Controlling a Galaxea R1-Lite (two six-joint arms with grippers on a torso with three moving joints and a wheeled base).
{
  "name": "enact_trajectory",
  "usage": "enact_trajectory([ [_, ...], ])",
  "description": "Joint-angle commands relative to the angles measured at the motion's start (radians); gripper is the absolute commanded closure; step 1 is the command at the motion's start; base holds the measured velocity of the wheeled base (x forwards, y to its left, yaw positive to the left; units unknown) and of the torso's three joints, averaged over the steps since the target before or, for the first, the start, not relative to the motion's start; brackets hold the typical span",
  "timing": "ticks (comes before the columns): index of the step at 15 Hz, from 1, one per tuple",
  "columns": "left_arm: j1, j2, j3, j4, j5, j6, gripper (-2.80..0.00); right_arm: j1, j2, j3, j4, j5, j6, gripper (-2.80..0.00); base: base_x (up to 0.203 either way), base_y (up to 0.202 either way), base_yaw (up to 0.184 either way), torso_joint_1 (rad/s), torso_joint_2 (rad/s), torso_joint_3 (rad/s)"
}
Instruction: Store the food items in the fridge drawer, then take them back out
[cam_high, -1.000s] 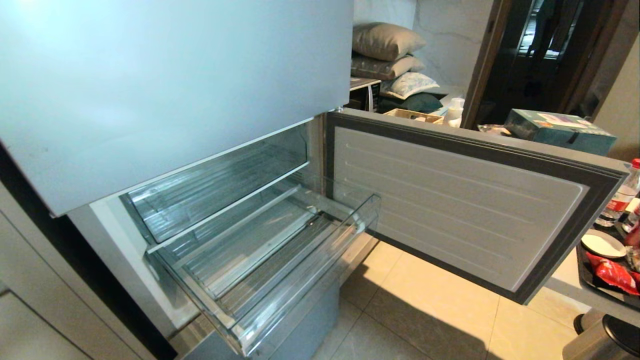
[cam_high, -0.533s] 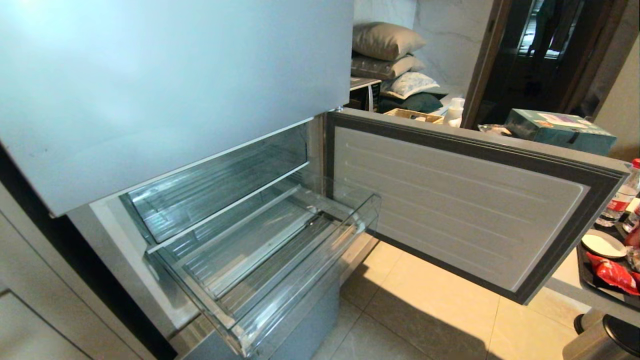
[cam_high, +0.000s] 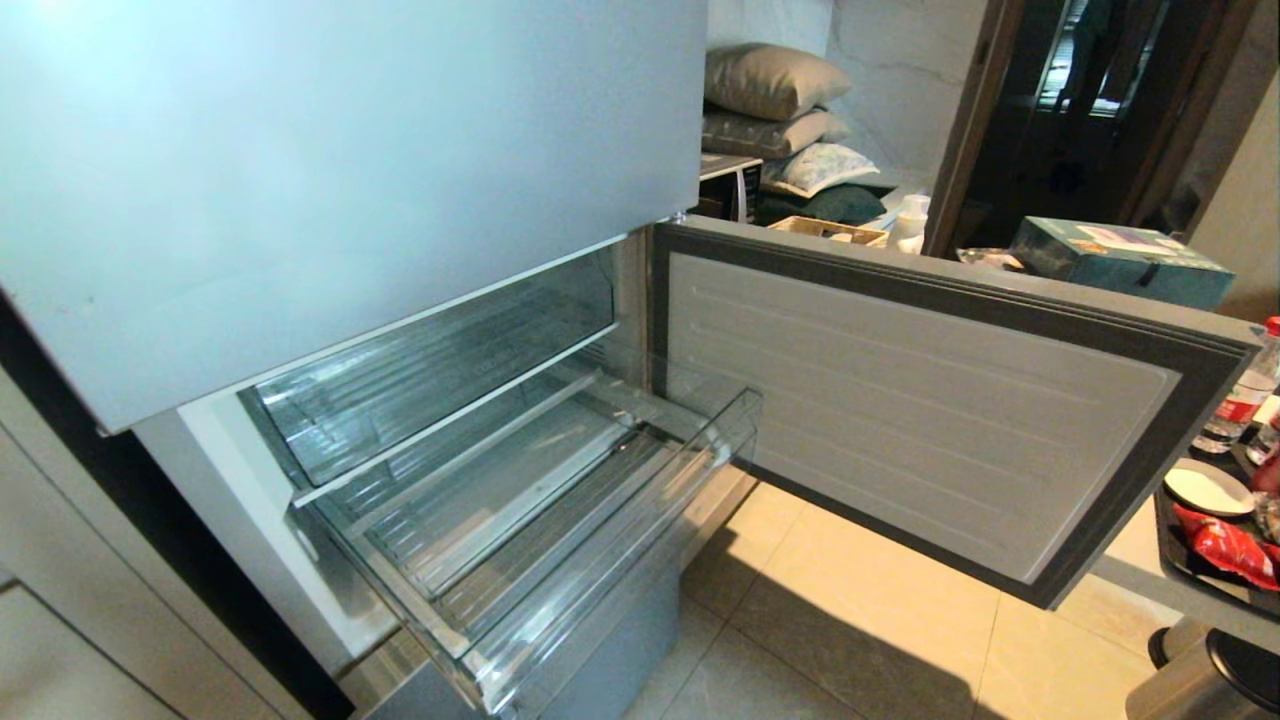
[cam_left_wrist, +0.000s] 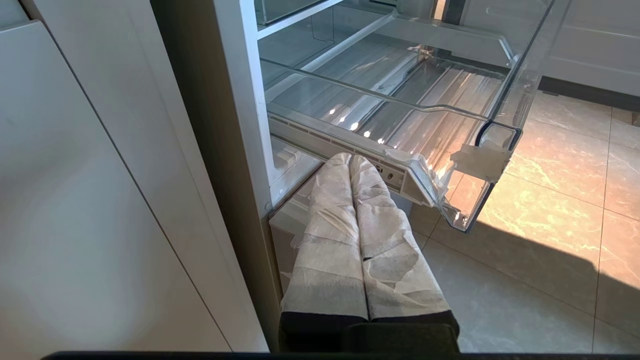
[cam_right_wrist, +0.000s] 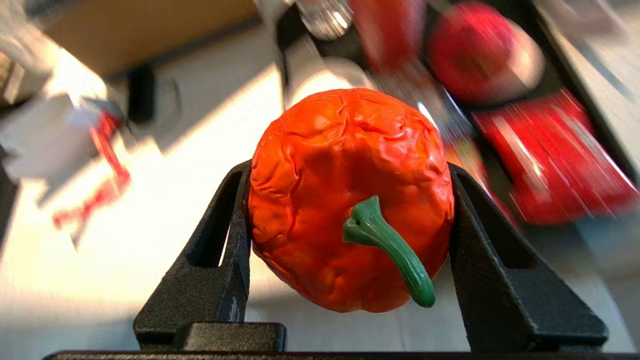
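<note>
Black, ribbed right gripper (cam_right_wrist: 350, 210) clamps a wrinkled, glossy red-orange tomato (cam_right_wrist: 345, 195) between its two wedge-shaped fingers (cam_right_wrist: 215, 260), the curved green stem toward the camera, out of the head view. Left gripper (cam_left_wrist: 350, 162), its fingers pressed together and wrapped in crinkled white cloth, hangs low beside the fridge drawer (cam_high: 560, 530), a clear plastic bin with a ribbed bottom, pulled out and empty.

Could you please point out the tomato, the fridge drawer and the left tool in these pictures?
tomato (cam_right_wrist: 345, 200): right wrist view, middle of its wrinkled red-orange skin.
fridge drawer (cam_high: 610, 560): head view, clear front lip.
left tool (cam_left_wrist: 351, 161): left wrist view, between the wrapped fingertips.
</note>
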Motion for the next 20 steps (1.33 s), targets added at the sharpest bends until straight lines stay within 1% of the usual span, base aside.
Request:
enact_trajectory([
  [1,0.000,-0.002,0.002,0.000,0.000,0.000,0.00,0.005,0.215,-0.176,-0.009,0.018,0.009,0.00,0.000,0.000,0.000,0.000,0.00,0.000],
  [2,0.000,-0.002,0.002,0.000,0.000,0.000,0.00,0.006,0.252,-0.230,-0.010,0.024,0.014,0.00,0.000,0.000,0.000,0.000,0.00,0.000],
  [6,0.000,-0.002,0.002,0.000,0.000,0.000,0.00,0.006,0.341,-0.350,0.006,0.037,0.013,0.00,0.000,0.000,0.000,0.000,0.00,0.000],
  [7,0.000,-0.002,0.002,0.000,0.000,0.000,0.00,0.007,0.356,-0.368,0.005,0.051,0.012,0.00,0.000,0.000,0.000,0.000,0.00,0.000],
  [9,0.000,-0.002,0.002,0.000,0.000,0.000,0.00,0.014,0.433,-0.457,0.003,0.101,0.008,0.00,0.000,0.000,0.000,0.000,0.00,0.000],
  [10,0.000,-0.002,0.002,0.000,0.000,0.000,0.00,0.018,0.470,-0.496,0.002,0.109,0.009,0.00,0.000,0.000,0.000,0.000,0.00,0.000],
  [15,0.000,-0.002,0.002,0.000,0.000,0.000,0.00,0.024,0.644,-0.668,0.000,0.117,0.020,0.00,0.000,0.000,0.000,0.000,0.00,0.000],
  [20,0.000,-0.002,0.002,0.000,0.000,0.000,0.00,0.061,0.711,-0.738,-0.002,0.137,0.033,0.00,0.000,0.000,0.000,0.000,0.00,0.000],
])
